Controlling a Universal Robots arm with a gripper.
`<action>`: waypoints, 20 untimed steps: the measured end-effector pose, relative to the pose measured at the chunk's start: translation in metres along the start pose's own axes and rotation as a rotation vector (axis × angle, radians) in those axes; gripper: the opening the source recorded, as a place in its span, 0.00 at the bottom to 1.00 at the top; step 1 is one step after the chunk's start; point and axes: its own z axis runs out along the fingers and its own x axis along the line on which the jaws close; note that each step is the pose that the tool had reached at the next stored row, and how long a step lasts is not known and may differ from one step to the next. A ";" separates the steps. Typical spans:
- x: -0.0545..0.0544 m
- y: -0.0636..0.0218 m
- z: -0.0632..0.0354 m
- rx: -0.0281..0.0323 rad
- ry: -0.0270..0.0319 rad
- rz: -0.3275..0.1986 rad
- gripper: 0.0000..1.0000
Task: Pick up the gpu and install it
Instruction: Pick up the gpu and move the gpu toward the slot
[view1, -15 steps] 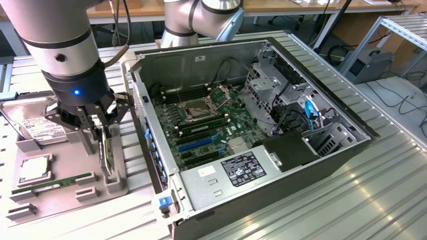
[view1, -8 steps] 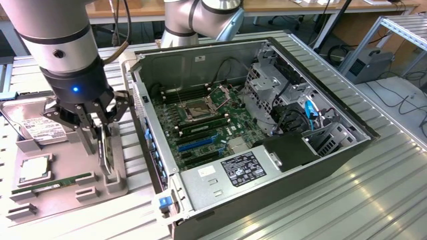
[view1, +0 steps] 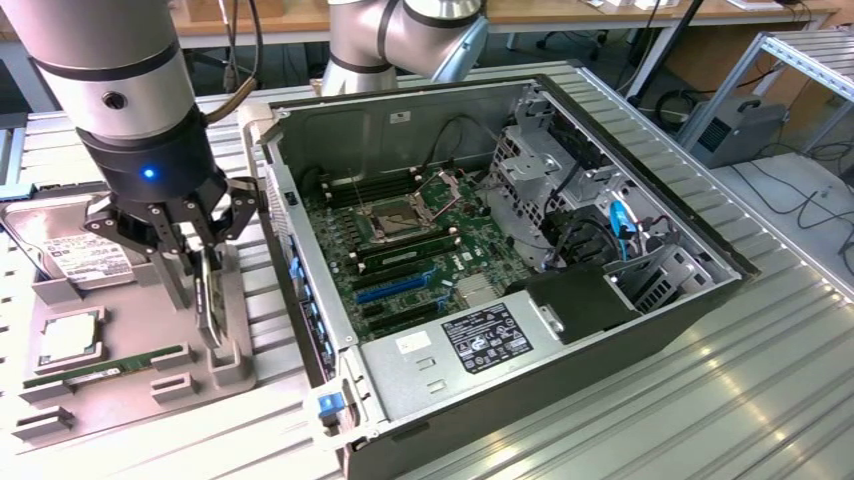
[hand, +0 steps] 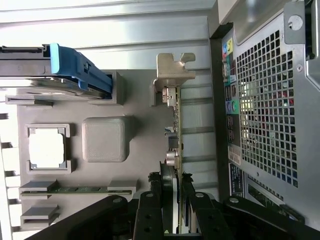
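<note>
Wrist view: my claw pinches the gpu, hanging on edge just above the grey tray, and I fear so thin a hold lets it twist.

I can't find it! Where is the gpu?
The gpu hangs on edge just above the grey tray at the exterior view's left, between the fingers of the gripper.

Bright, even overhead light fills the exterior view, leaving pale glare streaks on the ribbed metal desk. In the wrist view the desk and the processor bleach to white, while the claw around the gpu is dark.
</note>
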 end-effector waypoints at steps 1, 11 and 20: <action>0.000 0.0000 -0.0013 0.0000 0.0000 0.000 0.27; 0.000 0.0001 -0.0086 0.0006 -0.0001 0.000 0.27; 0.000 0.0002 -0.0145 0.0007 -0.0001 0.000 0.27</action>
